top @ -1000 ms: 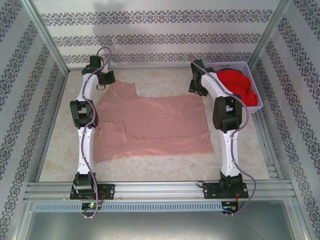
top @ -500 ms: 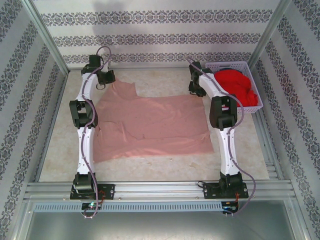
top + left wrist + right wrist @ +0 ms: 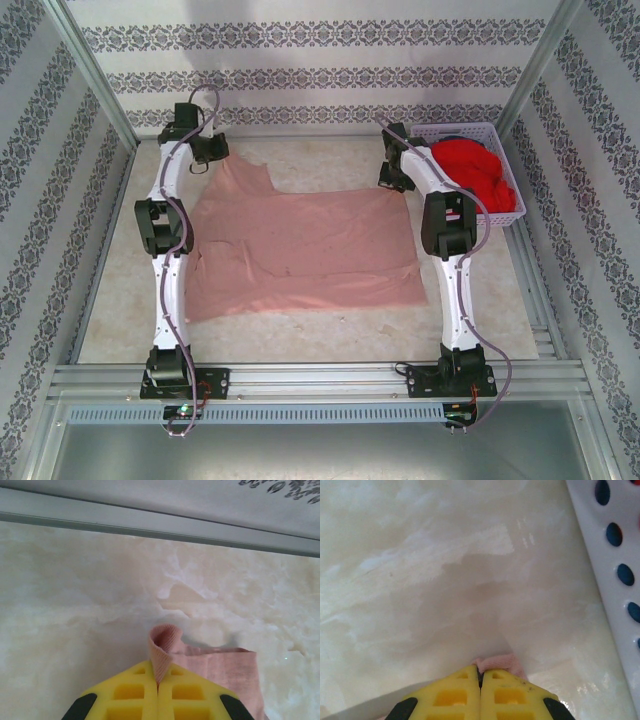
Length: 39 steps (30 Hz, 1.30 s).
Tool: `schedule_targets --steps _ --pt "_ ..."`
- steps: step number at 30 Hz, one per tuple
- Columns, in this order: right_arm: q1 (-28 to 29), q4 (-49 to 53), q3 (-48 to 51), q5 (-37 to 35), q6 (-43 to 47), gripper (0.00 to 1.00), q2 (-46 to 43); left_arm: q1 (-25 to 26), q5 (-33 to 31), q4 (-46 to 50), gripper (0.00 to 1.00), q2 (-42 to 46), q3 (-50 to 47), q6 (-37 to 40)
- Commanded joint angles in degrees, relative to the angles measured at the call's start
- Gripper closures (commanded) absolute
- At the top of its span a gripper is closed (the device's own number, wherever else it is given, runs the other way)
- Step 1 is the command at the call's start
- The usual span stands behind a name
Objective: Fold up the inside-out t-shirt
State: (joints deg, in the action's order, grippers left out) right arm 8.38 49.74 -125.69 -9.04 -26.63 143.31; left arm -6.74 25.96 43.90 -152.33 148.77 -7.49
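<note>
Salmon-pink t-shirt lies on the table, left gripper and right gripper with jaws clenched on its far corners, so the next move is probably lifting both and folding nearward

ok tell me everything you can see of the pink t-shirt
The t-shirt is dusty salmon pink, thin soft knit, lying mostly flat with light wrinkles on the marbled table. The left gripper pinches a curled fold at its far left corner; the right gripper pinches its far right corner, jaws shut.

basket crowding right pincer, open tabletop behind
</note>
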Motion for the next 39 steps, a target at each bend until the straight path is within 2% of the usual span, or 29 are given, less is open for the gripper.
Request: schedule_targets --steps 1,9,22,27,39 --pt "-0.3 -1.66 2.78 1.52 2.01 0.95 -4.65 0.15 1.11 -0.9 1.0 5.84 -2.64 0.89" --pt "-0.38 -4.09 10.22 2.37 4.19 0.96 -10.67 0.15 2.86 -3.43 1.0 14.06 -12.43 0.87" --pt "-0.56 -6.49 22.0 3.59 6.52 0.97 -20.38 0.32 5.13 -12.49 1.0 31.77 -35.11 0.1" --pt "-0.57 -7.41 27.54 4.78 6.99 0.97 -24.49 0.27 5.88 -17.76 1.0 40.49 -46.77 -1.92" --pt "0.05 -9.79 42.94 5.75 7.6 0.97 -34.33 0.3 -1.83 -22.73 1.0 62.04 -72.92 -9.85"
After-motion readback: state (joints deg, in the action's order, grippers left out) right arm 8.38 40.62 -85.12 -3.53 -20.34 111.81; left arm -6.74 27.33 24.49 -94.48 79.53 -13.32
